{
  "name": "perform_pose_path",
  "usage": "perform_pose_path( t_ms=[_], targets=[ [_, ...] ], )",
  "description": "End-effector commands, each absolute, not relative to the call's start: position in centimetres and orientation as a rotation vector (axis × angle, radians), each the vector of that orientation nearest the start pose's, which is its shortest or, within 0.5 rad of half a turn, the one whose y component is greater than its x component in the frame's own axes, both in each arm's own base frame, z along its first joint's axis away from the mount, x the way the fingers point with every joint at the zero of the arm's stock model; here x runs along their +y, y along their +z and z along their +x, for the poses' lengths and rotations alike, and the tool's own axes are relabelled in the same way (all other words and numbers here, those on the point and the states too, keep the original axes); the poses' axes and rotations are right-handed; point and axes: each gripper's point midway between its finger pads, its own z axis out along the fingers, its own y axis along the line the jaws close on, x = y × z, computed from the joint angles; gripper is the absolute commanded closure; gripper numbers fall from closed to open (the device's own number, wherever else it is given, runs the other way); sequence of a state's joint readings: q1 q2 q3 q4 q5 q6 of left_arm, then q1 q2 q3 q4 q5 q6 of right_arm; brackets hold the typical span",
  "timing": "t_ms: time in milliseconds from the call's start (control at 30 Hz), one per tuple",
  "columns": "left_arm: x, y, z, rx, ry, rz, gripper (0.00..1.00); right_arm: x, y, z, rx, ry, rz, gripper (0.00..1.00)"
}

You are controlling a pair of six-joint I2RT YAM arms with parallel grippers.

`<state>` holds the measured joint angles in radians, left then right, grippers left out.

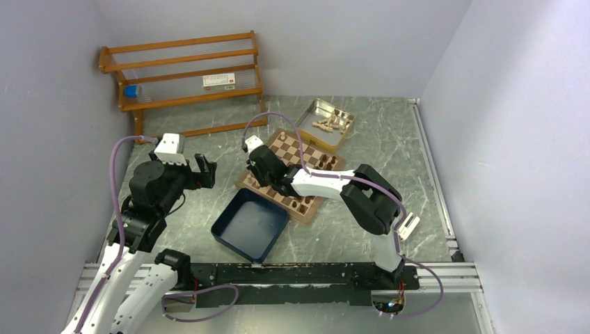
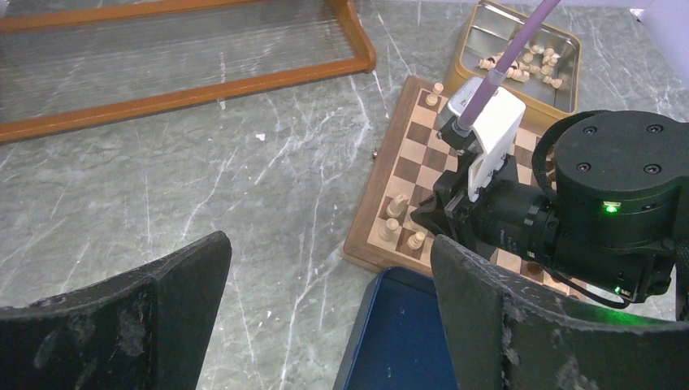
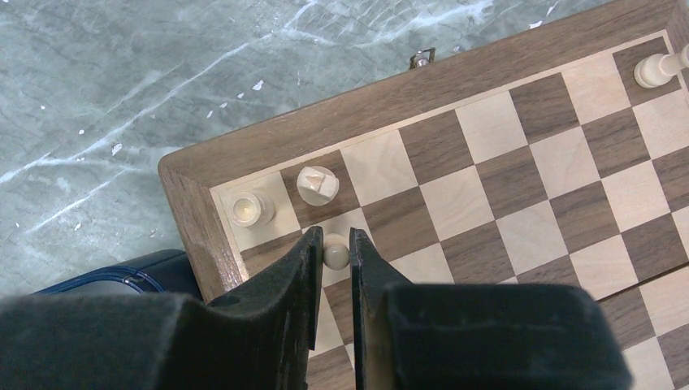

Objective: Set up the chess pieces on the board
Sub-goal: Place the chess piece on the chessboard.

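My right gripper (image 3: 335, 236) is partly open around the round head of a light pawn (image 3: 335, 256), which stands on a cream square in the corner region of the board (image 3: 325, 130). A light rook (image 3: 250, 209) and a light knight (image 3: 318, 184) stand just beyond it on the edge row. Another light piece (image 3: 654, 69) stands farther along that row. From above, the right gripper (image 1: 273, 182) reaches over the left corner of the board (image 1: 289, 149). Dark pieces (image 1: 327, 161) stand on its right side. My left gripper (image 2: 331, 242) hangs open and empty over the bare table.
A metal tin (image 1: 327, 115) behind the board holds several loose light and dark pieces. A navy blue tray (image 1: 250, 224) lies against the board's near corner, to the right of the left gripper. A wooden rack (image 1: 184, 76) stands at the back left.
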<state>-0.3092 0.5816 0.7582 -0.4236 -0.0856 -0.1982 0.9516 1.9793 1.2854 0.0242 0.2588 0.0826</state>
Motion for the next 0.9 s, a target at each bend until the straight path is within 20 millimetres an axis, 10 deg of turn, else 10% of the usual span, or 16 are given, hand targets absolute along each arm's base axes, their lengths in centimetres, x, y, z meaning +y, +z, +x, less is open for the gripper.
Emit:
perform_pose_path(
  t_ms=[0,867],
  targets=[
    [-7.16,26.59,25.16,1.805,-0.282,0.032,0.03,39.8,5.39,33.53,2.093,0.248,-0.806,0.8],
    [-7.18,26.75,25.08,1.798,-0.286,0.033,0.03,39.78,5.28,33.44,2.112,0.242,-0.805,0.73]
  ],
)
